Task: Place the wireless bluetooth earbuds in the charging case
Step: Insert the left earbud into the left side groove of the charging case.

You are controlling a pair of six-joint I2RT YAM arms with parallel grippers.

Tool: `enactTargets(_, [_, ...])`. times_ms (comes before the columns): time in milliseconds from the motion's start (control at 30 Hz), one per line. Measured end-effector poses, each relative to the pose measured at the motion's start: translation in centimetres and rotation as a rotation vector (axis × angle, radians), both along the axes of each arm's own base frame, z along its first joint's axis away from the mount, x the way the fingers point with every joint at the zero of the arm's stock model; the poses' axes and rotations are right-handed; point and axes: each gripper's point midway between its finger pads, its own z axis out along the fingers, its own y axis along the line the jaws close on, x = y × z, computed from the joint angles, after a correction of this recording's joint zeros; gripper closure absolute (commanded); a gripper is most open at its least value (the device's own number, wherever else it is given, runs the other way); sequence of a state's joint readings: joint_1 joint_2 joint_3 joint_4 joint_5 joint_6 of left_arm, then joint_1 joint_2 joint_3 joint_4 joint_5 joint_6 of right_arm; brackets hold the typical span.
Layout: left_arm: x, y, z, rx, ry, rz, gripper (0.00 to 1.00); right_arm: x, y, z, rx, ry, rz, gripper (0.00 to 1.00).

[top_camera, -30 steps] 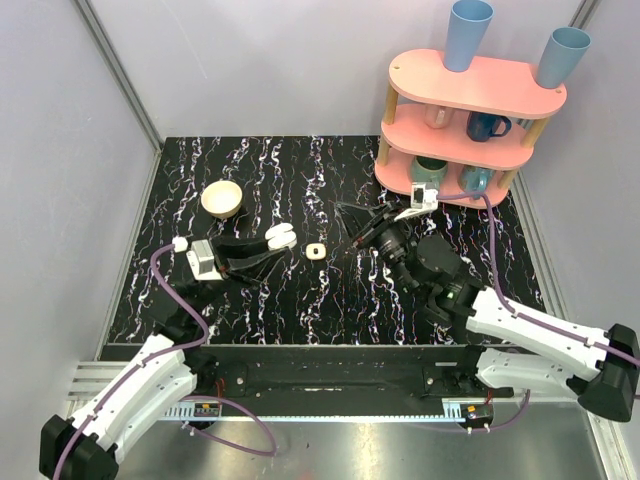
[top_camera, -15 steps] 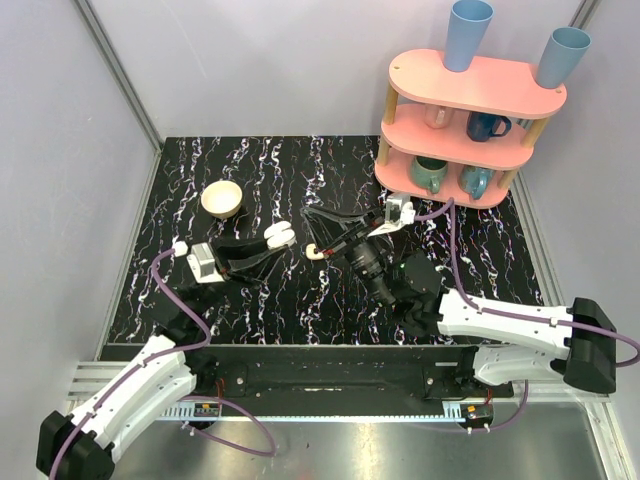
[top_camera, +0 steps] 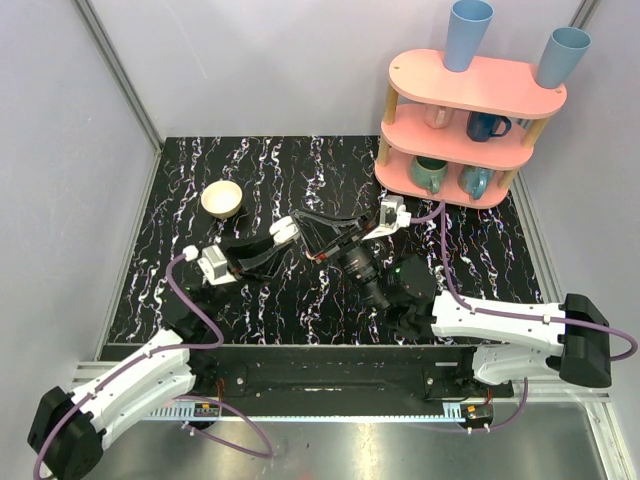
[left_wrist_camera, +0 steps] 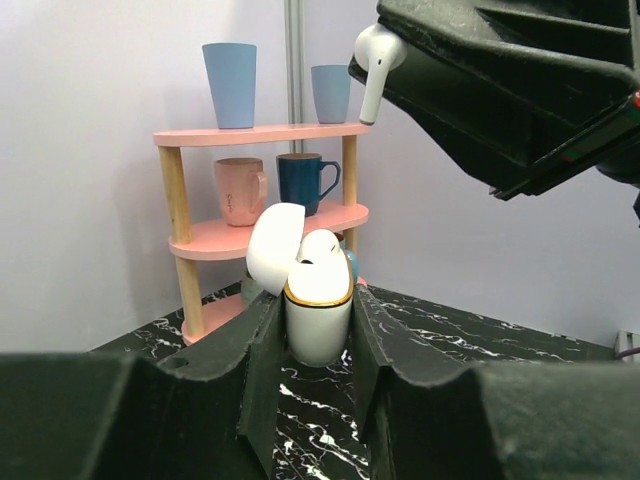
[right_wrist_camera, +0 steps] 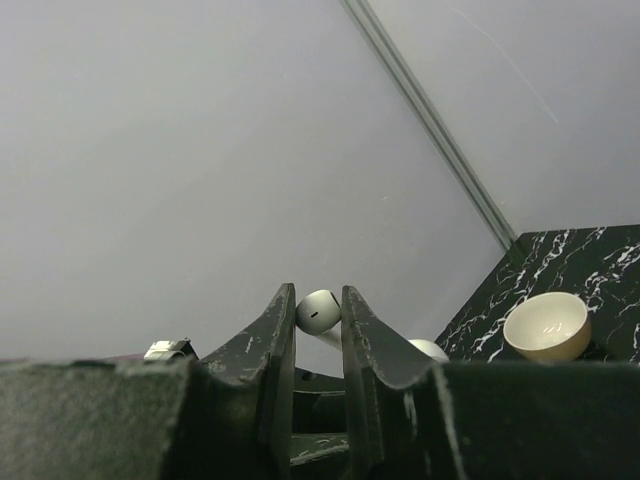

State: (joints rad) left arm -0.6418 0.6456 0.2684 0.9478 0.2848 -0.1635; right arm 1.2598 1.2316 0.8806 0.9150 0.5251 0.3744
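My right jaws pinch the earbud (left_wrist_camera: 372,62), stem down, at upper right above the open charging case (left_wrist_camera: 318,320) my left jaws clamp.

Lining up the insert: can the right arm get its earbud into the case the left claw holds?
Probably yes: the case stands upright in the left claw, lid open, and the right claw holds the earbud above it with nothing between.

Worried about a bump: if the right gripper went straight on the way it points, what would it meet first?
Probably the bare grey wall ahead of the earbud in the right gripper; the open charging case held by the left gripper is lower, so it should pass above.
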Motion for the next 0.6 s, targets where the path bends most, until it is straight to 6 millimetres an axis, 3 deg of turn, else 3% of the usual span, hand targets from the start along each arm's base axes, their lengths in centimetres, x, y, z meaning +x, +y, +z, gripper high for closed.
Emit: enactTargets(600, [0.9, -0.3, 0.5, -0.042, -0.086, 0.143, 1.0, 0.4, 1.3, -2.1, 0.006, 0.107, 0.008, 0.94])
